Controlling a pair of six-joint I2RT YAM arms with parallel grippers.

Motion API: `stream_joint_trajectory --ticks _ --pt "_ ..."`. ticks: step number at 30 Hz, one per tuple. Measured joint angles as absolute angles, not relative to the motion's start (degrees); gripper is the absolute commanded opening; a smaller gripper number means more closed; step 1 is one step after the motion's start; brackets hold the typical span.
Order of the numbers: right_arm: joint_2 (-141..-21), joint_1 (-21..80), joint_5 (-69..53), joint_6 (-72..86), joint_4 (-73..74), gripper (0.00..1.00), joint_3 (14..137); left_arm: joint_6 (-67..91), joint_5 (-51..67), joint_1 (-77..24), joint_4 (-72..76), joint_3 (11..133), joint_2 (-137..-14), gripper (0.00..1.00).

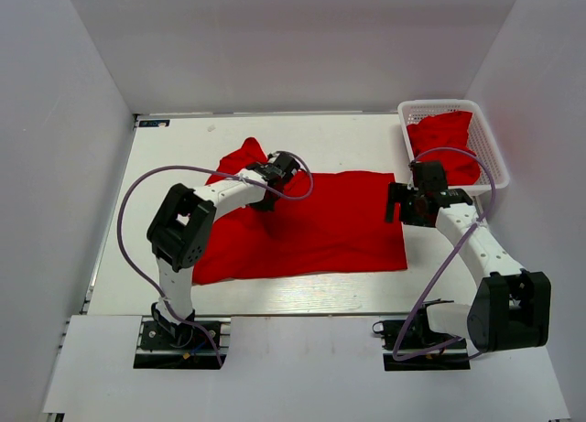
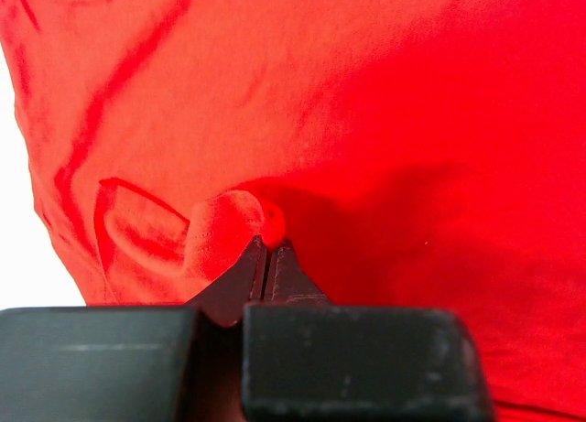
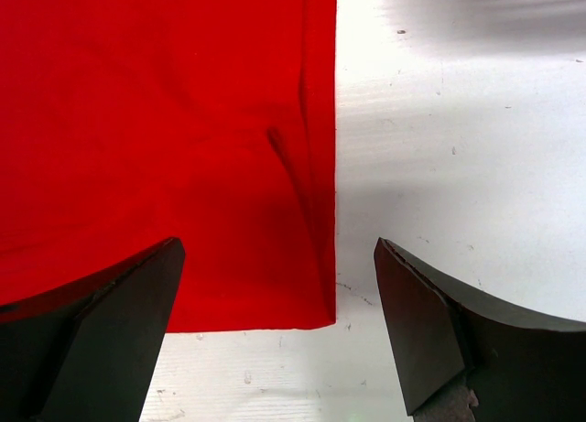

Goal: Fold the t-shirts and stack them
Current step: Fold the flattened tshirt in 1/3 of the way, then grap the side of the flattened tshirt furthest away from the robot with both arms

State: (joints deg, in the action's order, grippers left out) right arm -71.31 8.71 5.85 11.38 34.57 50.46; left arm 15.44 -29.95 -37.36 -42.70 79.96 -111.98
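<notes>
One red t-shirt point(image 1: 316, 225) lies spread across the middle of the white table, with a bunched sleeve part at its far left. My left gripper point(image 1: 275, 177) sits over that far-left part. In the left wrist view it point(image 2: 268, 245) is shut, with a small fold of the t-shirt point(image 2: 385, 120) pinched at its tips. My right gripper point(image 1: 396, 206) hovers at the shirt's right edge. It point(image 3: 277, 246) stands wide open over a flat corner of the t-shirt point(image 3: 165, 120), nothing between its fingers. Another crumpled red t-shirt point(image 1: 444, 140) lies in the basket.
A white plastic lattice basket point(image 1: 438, 104) stands at the table's far right corner, just behind my right gripper. Grey walls close in the table point(image 1: 183, 147) at the back and on both sides. Purple cables loop off both arms.
</notes>
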Motion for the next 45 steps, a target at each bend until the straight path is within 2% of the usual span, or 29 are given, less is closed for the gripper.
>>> stream_joint_trajectory --ticks 10,15,25,27,28,29,30,32,33,39,45 --pt "-71.6 8.7 5.8 11.4 34.6 0.90 50.5 13.8 -31.7 -37.4 -40.6 79.5 -112.1 0.01" --pt "-71.7 8.7 5.8 11.4 34.6 0.90 50.5 12.8 -31.3 -37.4 -40.1 79.2 -112.5 0.30" --pt "-71.7 8.7 3.8 10.3 34.6 0.90 50.5 12.0 -29.5 -37.3 -37.1 78.7 -112.5 0.43" --pt "-71.7 8.7 3.4 10.1 34.6 0.90 50.5 11.8 -29.4 -37.1 -36.6 78.7 -112.5 0.54" --pt "-71.7 8.7 3.1 10.0 34.6 0.90 50.5 11.7 -29.4 -37.1 -36.3 78.7 -112.5 0.65" --pt "-71.7 8.7 3.0 10.0 34.6 0.90 50.5 11.6 -29.5 -37.1 -35.9 78.7 -112.5 0.66" --pt "-71.7 8.7 2.8 10.0 34.6 0.90 50.5 11.7 -29.6 -37.0 -35.6 78.9 -112.5 0.78" --pt "-71.7 8.7 2.5 9.8 34.6 0.90 50.5 11.5 -30.0 -36.9 -35.4 80.0 -112.5 0.88" --pt "-71.7 8.7 2.4 9.7 34.5 0.90 50.5 11.3 -30.3 -36.8 -35.3 80.9 -112.5 0.98" --pt "-70.5 8.7 1.5 8.7 34.4 0.90 50.5 10.9 -31.1 -34.9 -34.3 90.1 -112.8 1.00" --pt "-70.5 8.8 1.3 8.4 33.6 0.90 52.4 9.2 -27.0 -28.2 -34.0 100.3 -115.9 1.00"
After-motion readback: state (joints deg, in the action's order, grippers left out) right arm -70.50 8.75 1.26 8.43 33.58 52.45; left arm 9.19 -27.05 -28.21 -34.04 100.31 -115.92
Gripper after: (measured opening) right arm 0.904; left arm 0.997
